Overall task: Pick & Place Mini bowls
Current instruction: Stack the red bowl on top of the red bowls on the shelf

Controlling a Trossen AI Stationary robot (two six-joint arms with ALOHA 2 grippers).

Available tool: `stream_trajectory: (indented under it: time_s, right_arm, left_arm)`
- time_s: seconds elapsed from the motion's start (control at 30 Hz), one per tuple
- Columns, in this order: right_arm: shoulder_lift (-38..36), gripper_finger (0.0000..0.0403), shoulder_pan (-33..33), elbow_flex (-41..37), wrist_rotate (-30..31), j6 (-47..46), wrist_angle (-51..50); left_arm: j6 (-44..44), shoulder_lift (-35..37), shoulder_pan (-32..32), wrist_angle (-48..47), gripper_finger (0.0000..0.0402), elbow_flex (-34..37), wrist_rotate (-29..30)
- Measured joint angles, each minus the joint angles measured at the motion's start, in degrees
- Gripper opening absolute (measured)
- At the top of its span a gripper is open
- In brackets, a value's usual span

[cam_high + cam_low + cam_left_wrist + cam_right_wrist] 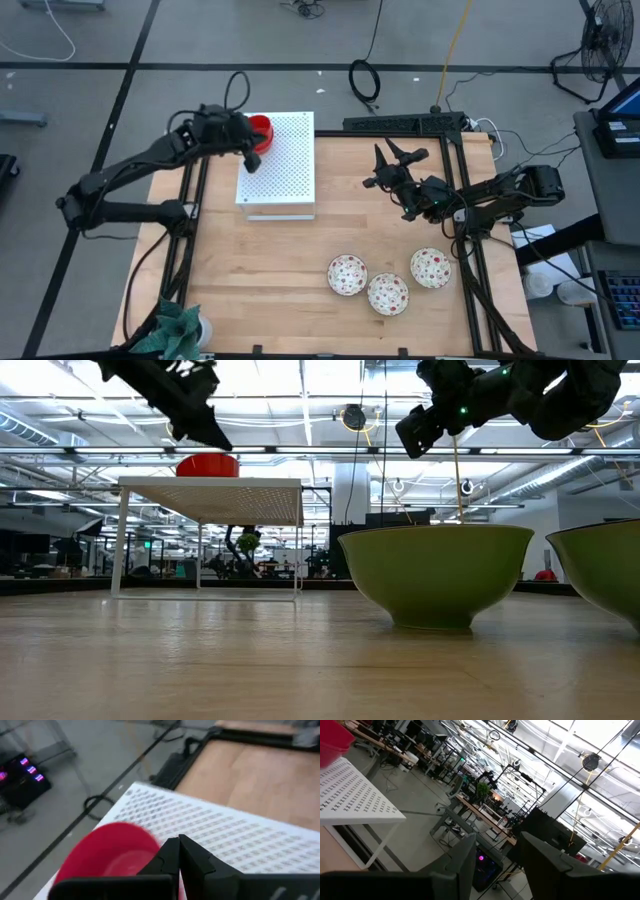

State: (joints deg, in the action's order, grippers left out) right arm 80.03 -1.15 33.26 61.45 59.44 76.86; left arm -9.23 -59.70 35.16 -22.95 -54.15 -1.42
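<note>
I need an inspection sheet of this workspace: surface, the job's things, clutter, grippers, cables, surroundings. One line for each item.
Surface: wooden table, bare in the middle.
Job's things: three patterned bowls in a cluster at the table's near right; one red bowl on the white perforated board, at its far left corner. Other bowls: nothing seen.
Clutter: a green plant at the near left corner.
Grippers: left gripper over the board beside the red bowl, jaws shut, holding nothing; right gripper raised above the table's far right, jaws open and empty.
Cables: loose cables on the floor beyond the table.
Surroundings: a fan at the far right; no person seen.
</note>
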Motion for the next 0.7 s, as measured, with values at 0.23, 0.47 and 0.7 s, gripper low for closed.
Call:
stream_trajectory:
  time_s: [0.23, 0.47, 0.7]
  right_arm:
    - [0.0, 0.0139, 0.0, 0.0, 0.0, 0.1, 0.0]
    - [0.0, 0.0139, 0.0, 0.0, 0.0, 0.1, 0.0]
    - [0.0, 0.0139, 0.0, 0.0, 0.0, 0.2, 0.0]
  left_arm:
    - [1.7, -3.0, 0.0, -1.4, 0.0005, 0.0, 1.5]
    - [1.8, -0.6, 0.0, 1.1, 0.0003, 0.0, 1.5]
    - [1.7, 6.9, -0.5, 2.2, 0.0015, 0.0, 1.5]
